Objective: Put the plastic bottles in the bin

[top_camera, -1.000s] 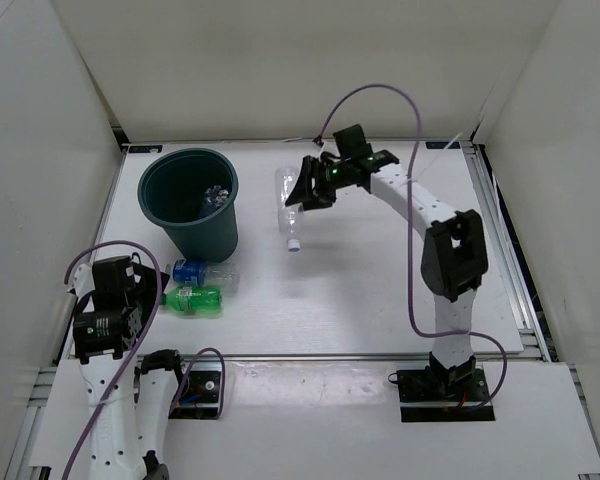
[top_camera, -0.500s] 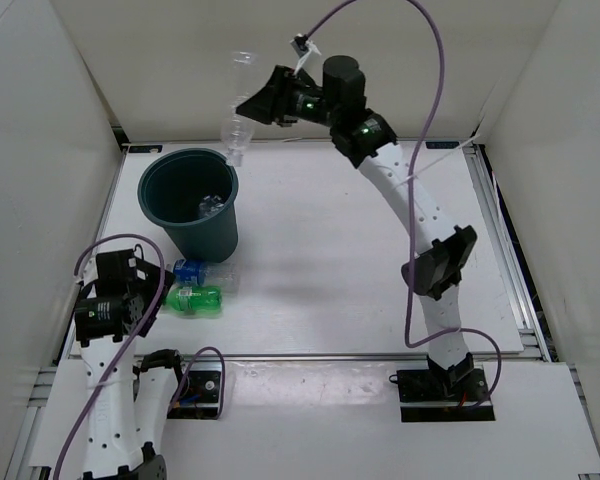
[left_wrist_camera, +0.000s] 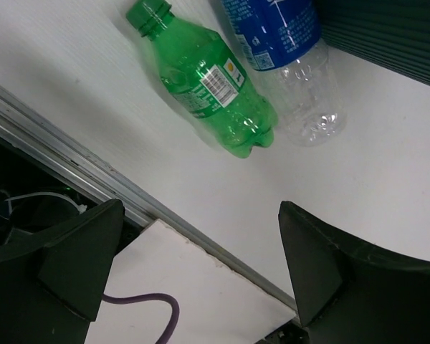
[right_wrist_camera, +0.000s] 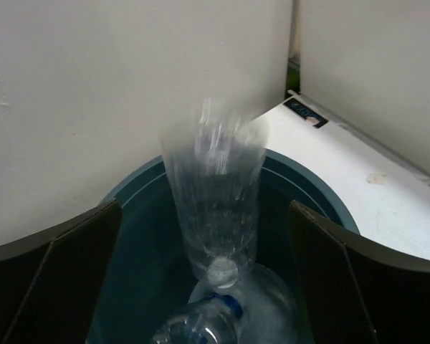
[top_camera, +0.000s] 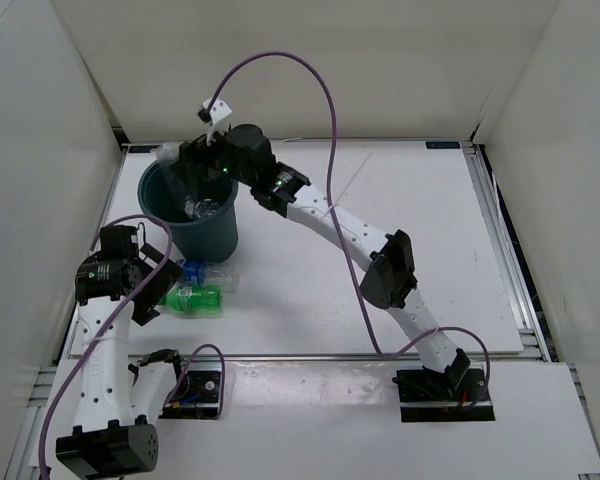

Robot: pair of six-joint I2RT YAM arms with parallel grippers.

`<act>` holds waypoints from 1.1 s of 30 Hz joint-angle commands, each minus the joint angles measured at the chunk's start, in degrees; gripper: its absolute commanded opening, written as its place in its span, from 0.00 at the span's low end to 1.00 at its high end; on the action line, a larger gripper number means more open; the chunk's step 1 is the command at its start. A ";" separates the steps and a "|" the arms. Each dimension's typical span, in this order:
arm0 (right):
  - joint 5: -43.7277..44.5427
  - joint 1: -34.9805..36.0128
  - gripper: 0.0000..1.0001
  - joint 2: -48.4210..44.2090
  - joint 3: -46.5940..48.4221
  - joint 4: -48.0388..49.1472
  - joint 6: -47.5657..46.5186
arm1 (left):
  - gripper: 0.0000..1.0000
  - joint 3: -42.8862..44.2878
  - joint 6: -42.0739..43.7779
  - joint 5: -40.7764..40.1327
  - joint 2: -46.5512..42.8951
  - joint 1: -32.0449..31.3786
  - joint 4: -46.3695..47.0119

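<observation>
Blurred clear bottle [right_wrist_camera: 215, 201], neck-down over teal bin [right_wrist_camera: 294, 190]

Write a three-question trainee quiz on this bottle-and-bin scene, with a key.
1. True or false: the left gripper, fingers apart, hovers over a green bottle lying beside a blue-labelled bottle.
2. Pick one. The clear bottle seen from the right gripper is: A) clamped sideways; B) cap-down over the bin, between the fingers and touching neither; C) standing on the table.
3. How many bottles lie on the table outside the bin?

Key: 1 true; 2 B; 3 two.
</observation>
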 commanded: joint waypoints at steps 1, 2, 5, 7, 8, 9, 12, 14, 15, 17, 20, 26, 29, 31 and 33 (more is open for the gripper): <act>8.03 0.55 1.00 -3.80 -0.99 6.27 -10.73 | 1.00 1.41 -0.96 3.22 -0.48 0.21 0.97; 9.78 1.34 1.00 -6.33 -2.83 5.39 -10.74 | 1.00 -0.07 -1.75 3.75 -1.61 0.21 1.93; 16.02 3.19 1.00 -13.10 -7.31 2.14 -12.05 | 1.00 -4.80 -6.05 4.28 -5.38 0.21 5.09; 19.71 4.51 1.00 -18.36 -11.62 -1.54 -12.05 | 1.00 -8.24 -10.36 4.29 -7.41 0.21 7.20; 21.73 6.08 1.00 -20.13 -13.03 -2.87 -11.53 | 1.00 -12.08 -11.94 4.98 -9.16 0.21 9.73; 25.32 6.88 1.00 -21.80 -14.26 -4.10 -11.53 | 1.00 -14.21 -15.17 4.99 -9.88 0.21 11.15; 28.77 10.39 1.00 -28.13 -14.90 -13.83 -12.14 | 1.00 -22.47 -22.38 4.99 -11.29 0.21 17.20; 29.82 11.53 1.00 -29.81 -13.76 -17.53 -12.14 | 1.00 -26.17 -25.91 3.94 -11.82 0.21 20.11; 29.83 12.16 1.00 -30.60 -13.22 -19.30 -12.14 | 1.00 -29.32 -27.32 2.98 -11.82 0.21 21.70; 31.85 14.17 1.00 -33.24 -13.22 -21.68 -12.67 | 1.00 -31.62 -30.49 1.74 -11.82 0.21 26.00; 34.49 16.81 1.00 -36.93 -14.18 -24.94 -12.67 | 1.00 -34.09 -32.61 -0.28 -9.63 0.21 29.60; 40.55 20.34 1.00 -41.24 -15.85 -30.47 -13.28 | 1.00 -31.90 -33.31 -2.22 -3.64 0.21 31.73; 42.75 21.65 1.00 -43.44 -17.96 -32.41 -11.36 | 1.00 -29.62 -33.31 -0.91 -3.03 0.21 31.03; 42.75 21.65 1.00 -45.28 -20.15 -32.94 -10.13 | 1.00 -27.87 -33.92 -0.90 -4.69 0.21 30.32; 42.75 21.65 1.00 -46.08 -21.39 -32.94 -9.59 | 1.00 -26.98 -34.45 -1.78 -5.75 0.21 29.53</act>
